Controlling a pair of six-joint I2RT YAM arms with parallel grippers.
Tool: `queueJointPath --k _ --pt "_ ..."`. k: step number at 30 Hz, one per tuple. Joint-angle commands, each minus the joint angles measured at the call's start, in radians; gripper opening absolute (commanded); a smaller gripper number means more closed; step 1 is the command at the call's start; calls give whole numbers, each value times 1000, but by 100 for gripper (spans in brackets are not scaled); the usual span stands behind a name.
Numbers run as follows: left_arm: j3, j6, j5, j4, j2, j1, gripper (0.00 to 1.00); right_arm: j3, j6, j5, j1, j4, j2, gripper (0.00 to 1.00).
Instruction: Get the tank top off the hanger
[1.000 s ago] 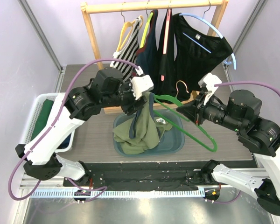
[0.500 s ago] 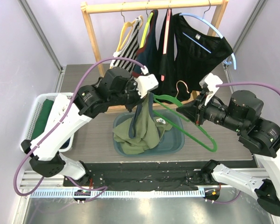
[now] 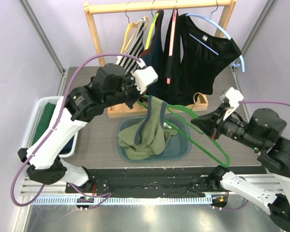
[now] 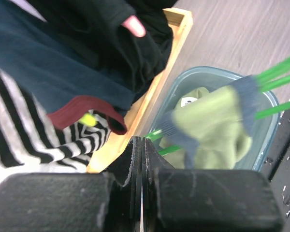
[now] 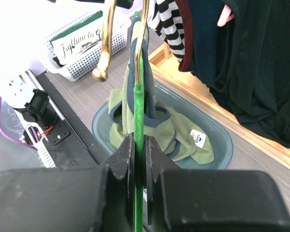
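The olive tank top (image 3: pixel 154 128) with navy trim hangs by one strap over the end of the green hanger (image 3: pixel 203 140); its lower part lies bunched in the teal basin (image 3: pixel 181 151). My right gripper (image 3: pixel 197 121) is shut on the hanger's bar, which shows between the jaws in the right wrist view (image 5: pixel 140 140). There the tank top (image 5: pixel 157 125) droops below the hanger (image 5: pixel 138 87). My left gripper (image 3: pixel 139 98) is just left of the hung strap, shut with nothing in it (image 4: pixel 139 142). The tank top (image 4: pixel 212 123) and hanger (image 4: pixel 280 70) lie beyond its tips.
A wooden rack (image 3: pixel 94 34) at the back carries a striped top (image 3: pixel 130 53), a navy garment (image 3: pixel 154 58) and black garments (image 3: pixel 203 58) on hangers. A white basket (image 3: pixel 43 116) with folded green clothes sits at the left. The rack's base rail (image 4: pixel 150 101) runs close behind the basin.
My left gripper has shut and drawn back up and toward the rack, off the tank top strap. The right arm has moved the hanger right and down; the strap still hangs on it.
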Motion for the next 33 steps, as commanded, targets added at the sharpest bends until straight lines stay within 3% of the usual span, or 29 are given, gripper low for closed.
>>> queueJointPath --k 1,3,4,6,9,13,17,20,23,26,27,29,33 --pt "-40 -42 55 30 -55 18 2 6 29 19 -1 55 -38 1" --pt "-72 -85 144 17 -62 18 20 20 29 17 -1 55 -29 1" --pt "-100 -97 176 13 -62 17 51 25 27 19 -3 57 -23 1" --pt "-120 -137 276 2 -60 17 63 37 24 14 -3 55 -12 1" --pt "-129 -172 354 -3 -57 17 73 48 20 20 -1 55 -3 1" --pt "-131 -182 355 5 -49 18 75 60 15 14 -1 66 16 1" --pt "-125 -205 362 30 -14 18 74 64 17 -4 -1 80 28 1" --pt "-95 -214 356 42 23 15 68 63 20 -10 -3 89 29 1" --pt "-72 -214 328 56 50 14 55 64 21 -13 -1 92 23 1" --pt "-63 -214 312 65 61 15 33 68 21 -15 -1 90 17 1" --pt "-60 -214 305 68 66 15 19 68 21 -15 -1 89 14 1" --pt "-48 -212 284 69 66 14 0 63 21 -10 -1 84 14 1" --pt "-17 -197 278 56 43 15 0 49 17 0 -3 77 5 1"
